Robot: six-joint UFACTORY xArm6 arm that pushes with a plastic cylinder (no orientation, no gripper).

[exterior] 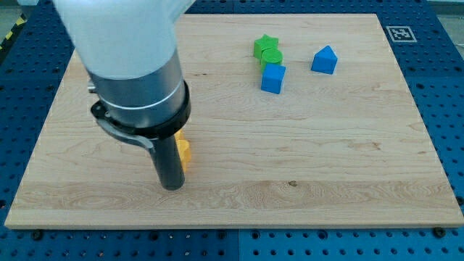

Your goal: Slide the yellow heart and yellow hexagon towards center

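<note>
The wooden tabletop [326,159] fills almost all of the view, and most of its middle is bare. Our arm [134,65] covers the view's left part, and its dark rod goes down to our tip [172,187], which rests on the wood at the lower left. We have no claw here, only this rod, so nothing is opened, closed or held.

Just beside the rod, on its right side, we see a small piece of a yellow block [184,151]. It seems to touch the rod, but its shape is hidden, and we cannot tell if it is the heart or the hexagon. Part of a second yellow block shows just behind it; maybe the arm hides the rest.

Near the view's top, well apart from us, a green star [265,45] and a green round block [270,56] touch a blue cube [273,77]. A blue pointed block [325,60] stands alone to their right.

We judge the task is hardly advanced: the yellow pieces lie far left of the centre, and a push toward the view's right remains.
</note>
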